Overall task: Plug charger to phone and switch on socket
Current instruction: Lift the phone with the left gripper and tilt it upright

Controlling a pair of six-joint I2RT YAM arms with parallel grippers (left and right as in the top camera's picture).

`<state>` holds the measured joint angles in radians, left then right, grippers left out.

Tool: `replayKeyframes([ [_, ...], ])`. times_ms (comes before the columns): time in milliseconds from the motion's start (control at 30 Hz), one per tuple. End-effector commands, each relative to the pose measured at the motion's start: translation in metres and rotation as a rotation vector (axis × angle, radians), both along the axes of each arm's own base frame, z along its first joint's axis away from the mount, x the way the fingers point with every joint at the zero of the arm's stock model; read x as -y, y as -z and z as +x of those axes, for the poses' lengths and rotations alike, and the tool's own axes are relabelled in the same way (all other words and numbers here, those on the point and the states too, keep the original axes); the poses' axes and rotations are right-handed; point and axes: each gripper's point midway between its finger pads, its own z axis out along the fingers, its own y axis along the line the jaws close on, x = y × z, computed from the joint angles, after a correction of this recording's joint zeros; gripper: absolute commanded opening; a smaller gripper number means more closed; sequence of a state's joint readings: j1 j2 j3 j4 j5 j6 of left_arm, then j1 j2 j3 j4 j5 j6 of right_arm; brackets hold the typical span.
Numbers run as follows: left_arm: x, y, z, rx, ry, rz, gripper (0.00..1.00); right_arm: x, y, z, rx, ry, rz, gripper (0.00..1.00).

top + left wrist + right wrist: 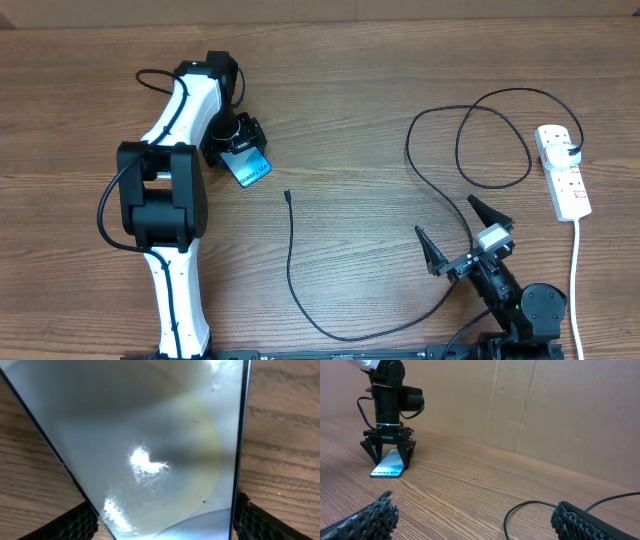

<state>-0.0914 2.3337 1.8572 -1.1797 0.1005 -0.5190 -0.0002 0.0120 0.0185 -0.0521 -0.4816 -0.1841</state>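
Wooden table (350, 120), cardboard wall behind it.

Left arm (170, 200), white and black, reaches to the far left part of the table. The left gripper (390, 457) points down and straddles the phone (250, 168). In the left wrist view its fingers (75, 522) sit right at the phone's two long edges. Contact or a hair's gap: cannot tell, so a true grip is not confirmed.

Right gripper (462, 232) is raised at the near right, jaws spread wide, nothing between them.

Socket (565, 175) lies at the far right edge with its white cord trailing toward the robot. Its switches are too small to read.

Phone: screen up, lit pale blue, text at the end nearest table centre.

Charger (290, 245): thin black cable, looped near the socket, passing beside the right gripper, then curving up across mid-table. Its connector tip (287, 196) lies loose on the wood, near the phone but apart from it.

Judgement: step in hand is securing the phone; plugging not yet begun, switch untouched. Next move likely calls for a firm hold on the phone edges, then the right gripper pinching the cable just behind the tip and lining it squarely with the phone's port.
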Motion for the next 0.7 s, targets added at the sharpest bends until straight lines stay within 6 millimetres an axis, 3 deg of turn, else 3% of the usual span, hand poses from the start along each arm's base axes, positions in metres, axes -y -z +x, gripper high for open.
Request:
replayKeyframes([
  [0, 0.021, 0.021, -0.010, -0.035, 0.084, -0.047, 0.88, 0.002, 0.002, 0.001, 0.001, 0.013, 0.004, 1.00],
  [167, 0.020, 0.023, -0.004, -0.012, 0.075, -0.016, 1.00, 0.002, 0.002, 0.001, 0.000, 0.013, 0.004, 1.00],
  [367, 0.011, 0.024, -0.001, -0.008, -0.040, 0.042, 1.00, 0.002, 0.002, 0.001, 0.000, 0.013, 0.004, 1.00],
  [667, 0.004, 0.024, 0.008, 0.025, -0.070, 0.055, 1.00, 0.002, 0.002, 0.001, 0.000, 0.013, 0.004, 1.00],
])
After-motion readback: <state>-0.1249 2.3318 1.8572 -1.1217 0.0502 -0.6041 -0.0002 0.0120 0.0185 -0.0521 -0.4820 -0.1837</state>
